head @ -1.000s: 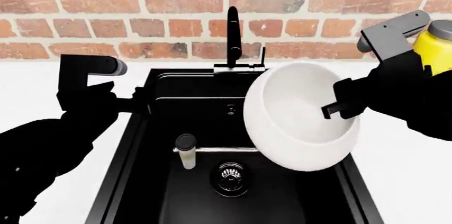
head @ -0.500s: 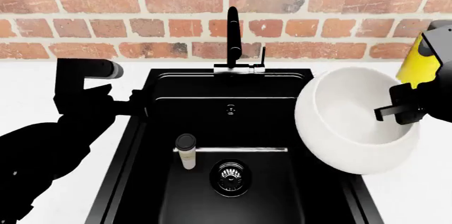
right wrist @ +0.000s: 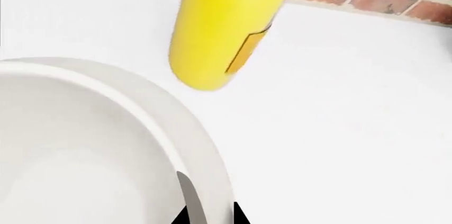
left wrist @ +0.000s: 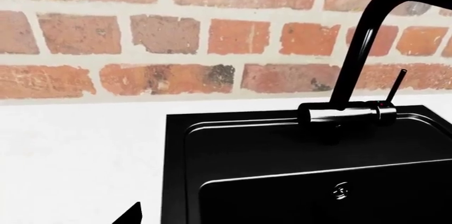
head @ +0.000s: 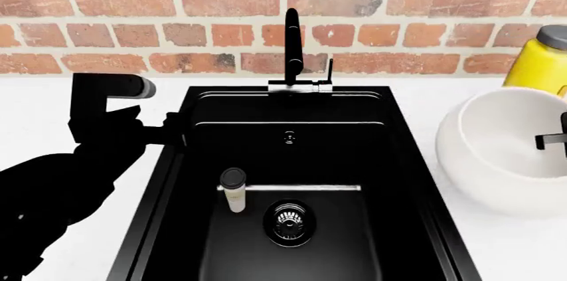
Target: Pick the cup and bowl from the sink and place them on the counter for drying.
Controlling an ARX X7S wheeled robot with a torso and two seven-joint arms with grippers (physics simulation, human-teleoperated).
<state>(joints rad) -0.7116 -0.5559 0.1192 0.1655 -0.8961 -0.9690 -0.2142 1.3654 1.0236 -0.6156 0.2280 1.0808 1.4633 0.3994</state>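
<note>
Over the last second the bowl [head: 506,161], pinched at its rim by the right gripper [right wrist: 208,214], has been carried from the sink [head: 293,228] to the right worktop [head: 496,248] beside the bottle [head: 540,62], while the cup [head: 234,190] is left in the basin and the left gripper's [head: 172,131] state cannot be told.

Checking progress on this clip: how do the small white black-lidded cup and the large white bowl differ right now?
The slim white cup with a black lid stands upright inside the black sink, untouched; the large glossy white bowl is tilted over the white counter, its rim pinched by the right gripper. The bowl is far wider. The cup is lidded, the bowl open. Both have white bodies.
</note>
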